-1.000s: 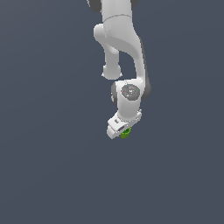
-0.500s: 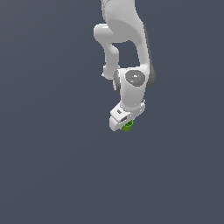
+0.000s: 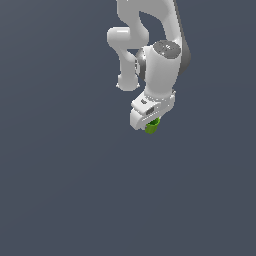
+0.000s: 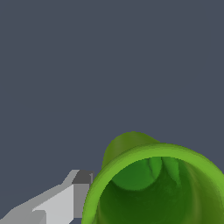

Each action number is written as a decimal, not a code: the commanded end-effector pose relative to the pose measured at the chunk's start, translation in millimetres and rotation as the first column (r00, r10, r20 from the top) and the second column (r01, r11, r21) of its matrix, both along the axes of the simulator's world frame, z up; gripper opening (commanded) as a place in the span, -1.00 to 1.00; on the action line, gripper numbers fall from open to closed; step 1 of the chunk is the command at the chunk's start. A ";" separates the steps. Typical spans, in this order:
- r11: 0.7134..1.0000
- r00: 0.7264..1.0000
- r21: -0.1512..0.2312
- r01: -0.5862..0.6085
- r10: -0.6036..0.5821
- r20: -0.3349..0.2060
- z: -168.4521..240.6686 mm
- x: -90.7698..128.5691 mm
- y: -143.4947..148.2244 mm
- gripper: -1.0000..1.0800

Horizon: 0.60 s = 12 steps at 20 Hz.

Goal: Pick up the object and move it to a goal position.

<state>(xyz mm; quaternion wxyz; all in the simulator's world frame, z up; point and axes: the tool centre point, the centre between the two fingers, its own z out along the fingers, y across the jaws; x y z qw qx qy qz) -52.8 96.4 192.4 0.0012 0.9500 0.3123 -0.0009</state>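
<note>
the claw [image 3: 150, 121] grips the green cup [image 3: 152, 126].

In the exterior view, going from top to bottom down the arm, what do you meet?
Arm links and wrist → white gripper → small green cup at its tip → bare grey ground.

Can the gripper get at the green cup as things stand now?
Probably yes: the gripper is right at the green cup, with nothing between them. In the wrist view one finger lies against its rim. Whether the jaws are clamped is not visible.
</note>
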 end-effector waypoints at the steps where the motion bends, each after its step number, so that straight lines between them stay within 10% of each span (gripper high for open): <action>1: 1.000 1.000 0.000 -0.001 0.001 0.001 27.6 -8.7 5.9 -1.00; 12: 1.000 1.000 0.002 -0.002 0.002 0.001 150.4 -45.7 31.7 -1.00</action>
